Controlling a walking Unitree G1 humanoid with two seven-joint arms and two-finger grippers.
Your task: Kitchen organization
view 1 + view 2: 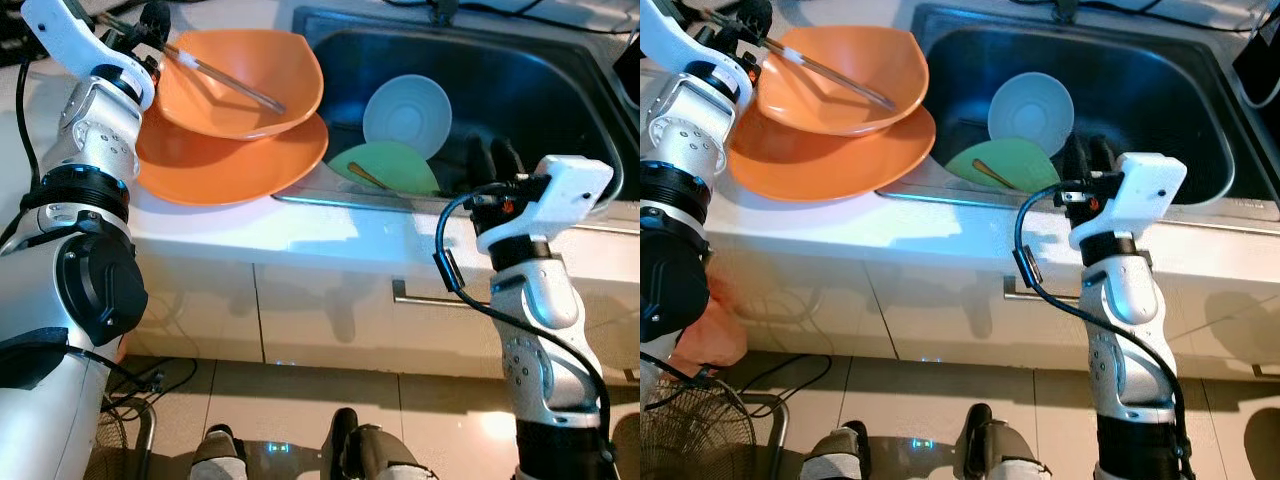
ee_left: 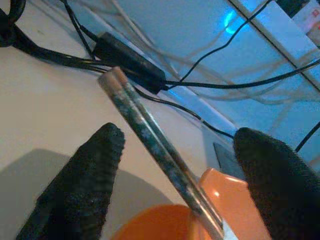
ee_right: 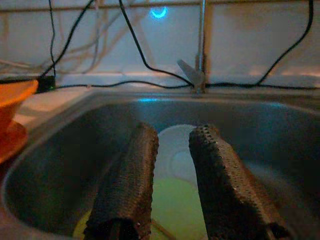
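An orange bowl (image 1: pixel 240 85) sits on a wide orange plate (image 1: pixel 230 160) on the counter left of the sink (image 1: pixel 540 90). A metal utensil (image 1: pixel 225 80) lies in the bowl with its handle sticking out over the far-left rim. My left gripper (image 1: pixel 150 25) is open at that handle, and the handle (image 2: pixel 150 140) passes between the two fingers with space on both sides. In the sink lie a white bowl (image 1: pixel 407 115) and a green plate (image 1: pixel 390 165) with a wooden utensil (image 1: pixel 368 178) on it. My right gripper (image 1: pixel 492 155) hovers over the sink's front edge, its fingers (image 3: pixel 130 180) narrowly apart and holding nothing.
Black cables and a power adapter (image 2: pixel 130 57) run along the wall behind the counter. A tap (image 3: pixel 192 75) stands at the back of the sink. Below the white counter edge (image 1: pixel 300 240) is a drawer handle (image 1: pixel 420 297). A wire mesh basket stands on the floor at left.
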